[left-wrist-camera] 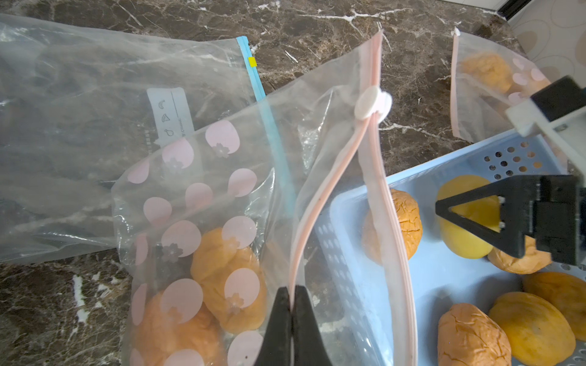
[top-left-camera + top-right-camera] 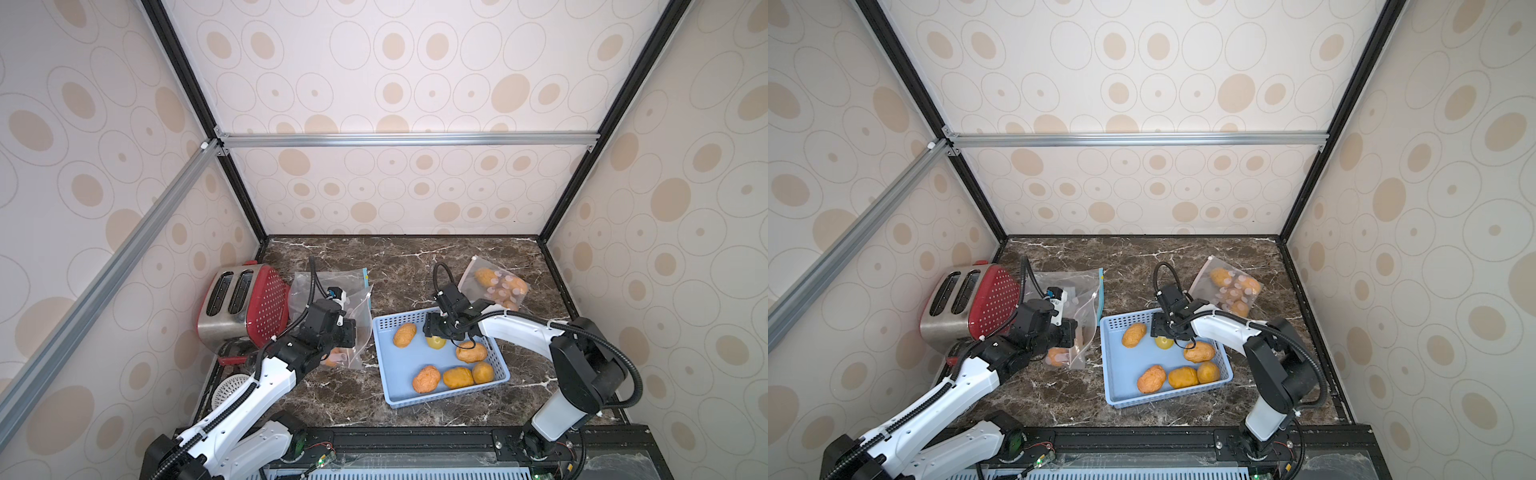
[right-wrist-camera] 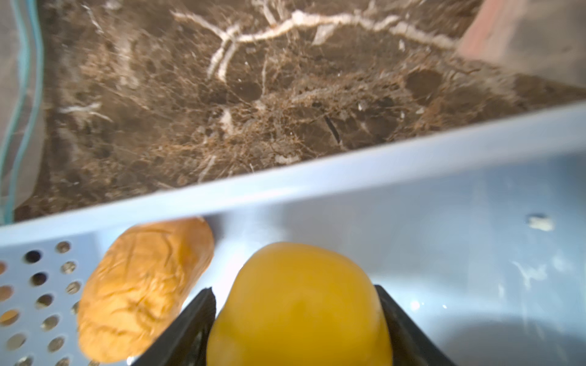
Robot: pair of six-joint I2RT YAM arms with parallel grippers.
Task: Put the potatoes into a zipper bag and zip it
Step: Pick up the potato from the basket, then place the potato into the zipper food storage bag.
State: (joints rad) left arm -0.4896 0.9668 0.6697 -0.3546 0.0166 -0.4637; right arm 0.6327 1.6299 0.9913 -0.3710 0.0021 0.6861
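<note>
While six potatoes [image 2: 457, 377] wait in the light blue plastic basket [image 2: 399, 395], the job is only partly done.

In both top views, a see-through zipper bag with pink dots [image 2: 500, 286] lies full of potatoes near the back of the dark brown marble table [image 2: 332, 399]. I cannot tell if it is zipped. A second pink-dotted zipper bag [image 2: 359, 349] stands just beside the basket, and the left claw [image 2: 348, 334] is at it. The right claw [image 2: 434, 335] reaches down into the basket at the smooth yellow potato [image 2: 436, 342]. A red and silver toaster [image 2: 245, 301] stands at the left. Walls [image 2: 415, 83] with tan ovals close in the table on three sides.

From the left wrist, the left claw [image 1: 291, 317] is pinched tight on the pink rim of the second bag. The bag's mouth gapes open, and its round white slider [image 1: 372, 103] sits at the far end. A few potatoes lie at the bottom.

From the right wrist, the right claw's black fingers [image 3: 193, 320] touch the yellow potato on both sides, so I think it is gripped. It sits low in the basket.

Six potatoes need bagging, then zipping.
</note>
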